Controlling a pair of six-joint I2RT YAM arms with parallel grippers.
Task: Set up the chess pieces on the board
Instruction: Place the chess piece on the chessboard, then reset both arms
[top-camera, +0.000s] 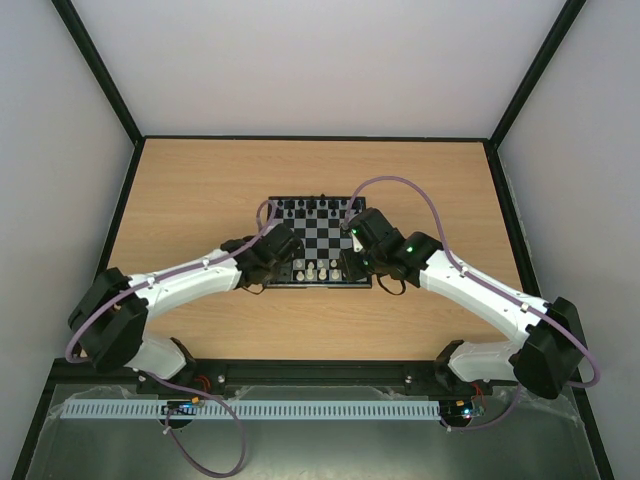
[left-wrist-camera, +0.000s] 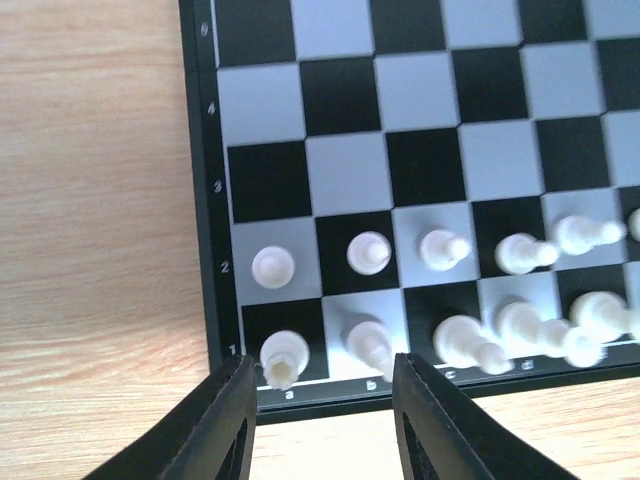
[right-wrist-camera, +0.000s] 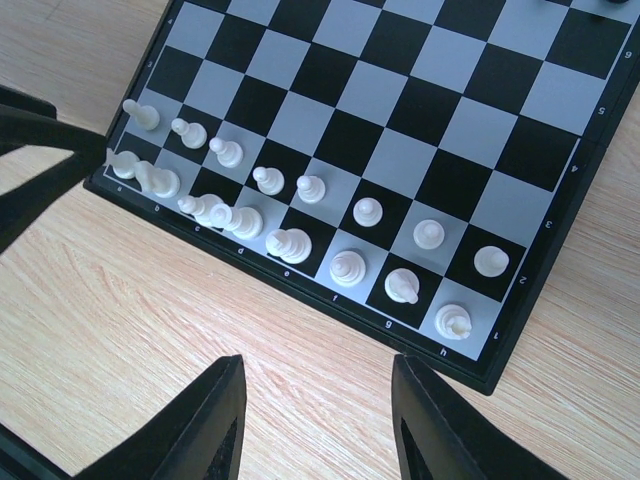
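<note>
black fingers of my left gripper (left-wrist-camera: 320, 430) stand spread, with nothing pinched between them. they hang over the near left corner of the board (left-wrist-camera: 420, 120), with the tips at its thin black rim. the corner piece (left-wrist-camera: 283, 358), a white one, stands on the corner square just beside the inner face of the left finger. i cannot tell whether the two touch.

my right gripper (right-wrist-camera: 315, 425) is likewise spread and holds nothing. it hangs over the near right part of the board.

the white chess pieces (right-wrist-camera: 347, 267) fill the two ranks along the board's near edge, eight in each rank, one per square. in the left wrist view the pieces toward the right are blurred, so i cannot name their types there. the black chessmen (top-camera: 320, 207) line the board's far edge.

the board lies near the middle of the wooden worktop (top-camera: 200, 180), its edges square to the worktop's edges.
</note>
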